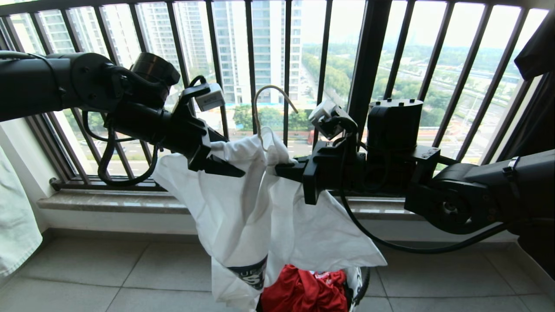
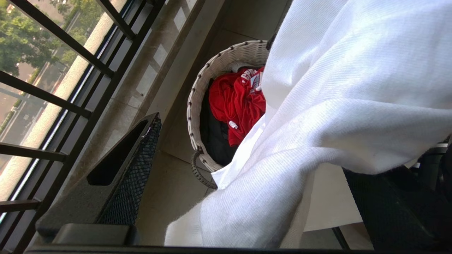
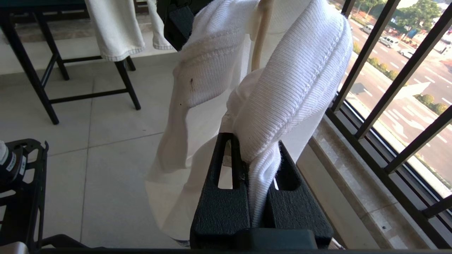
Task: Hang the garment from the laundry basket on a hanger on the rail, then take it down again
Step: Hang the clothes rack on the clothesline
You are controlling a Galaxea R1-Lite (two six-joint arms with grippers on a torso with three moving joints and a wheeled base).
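Observation:
The white garment hangs in mid-air above the laundry basket, its lower hem with the dark print reaching down to the rim. The cream hanger sticks its hook up out of the collar, and its neck shows between the folds. My right gripper is shut on the ribbed collar. My left gripper stands wide open at the garment's left shoulder, with cloth draped between its fingers. The rail is out of view.
A red cloth and a dark one lie in the basket. The black balcony railing and stone ledge run close behind. A black stand draped with white cloth stands on the tiled floor, and a dark garment hangs at top right.

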